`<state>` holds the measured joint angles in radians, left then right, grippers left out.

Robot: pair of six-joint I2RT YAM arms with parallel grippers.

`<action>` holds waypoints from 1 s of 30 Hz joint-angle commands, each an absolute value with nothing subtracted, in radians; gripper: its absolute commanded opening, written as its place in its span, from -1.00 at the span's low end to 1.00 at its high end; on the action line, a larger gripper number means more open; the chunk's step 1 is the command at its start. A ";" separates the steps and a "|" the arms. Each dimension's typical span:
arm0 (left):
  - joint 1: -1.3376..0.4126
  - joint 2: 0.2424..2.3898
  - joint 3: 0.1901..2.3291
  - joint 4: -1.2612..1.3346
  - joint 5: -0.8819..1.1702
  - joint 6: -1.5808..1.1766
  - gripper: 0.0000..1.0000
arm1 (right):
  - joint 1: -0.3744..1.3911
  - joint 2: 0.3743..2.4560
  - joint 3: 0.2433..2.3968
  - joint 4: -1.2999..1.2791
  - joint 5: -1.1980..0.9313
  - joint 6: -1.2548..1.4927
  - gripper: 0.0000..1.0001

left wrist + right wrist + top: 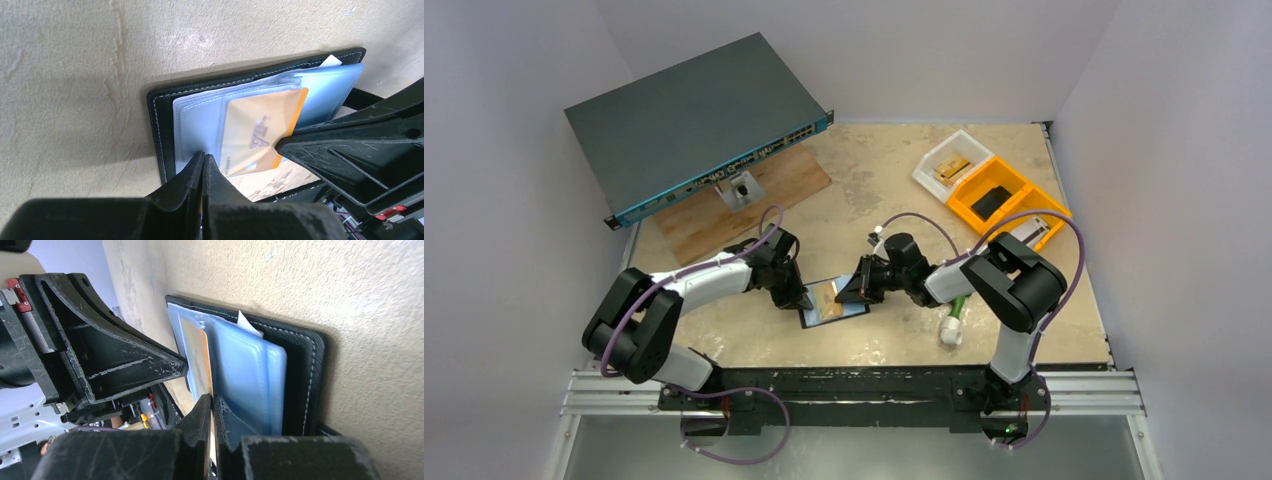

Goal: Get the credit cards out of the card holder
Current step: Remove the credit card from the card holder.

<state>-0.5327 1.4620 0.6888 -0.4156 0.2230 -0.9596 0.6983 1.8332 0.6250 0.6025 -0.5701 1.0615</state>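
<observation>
Our shut left hand (204, 158) pins the card holder (161, 125); our right hand (212, 402) pinches one credit card (250, 130), not out yet.

Lab cell: white enclosure walls (504, 150), network switch (694, 115), parts bins (989, 190).

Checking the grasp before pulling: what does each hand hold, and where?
Right hand seems to pinch the orange card by its exposed edge. Left hand is shut at the sleeve edge; a grip cannot be told.
</observation>
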 commanded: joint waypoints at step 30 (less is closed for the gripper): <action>-0.527 1.514 0.655 -0.496 0.108 -0.927 -1.00 | 0.707 1.876 0.653 0.651 -0.582 1.062 -0.65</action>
<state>-0.5327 1.4654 0.6899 -0.4152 0.2249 -0.9588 0.6998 1.8629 0.6308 0.6407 -0.5755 1.0653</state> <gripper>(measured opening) 0.003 0.175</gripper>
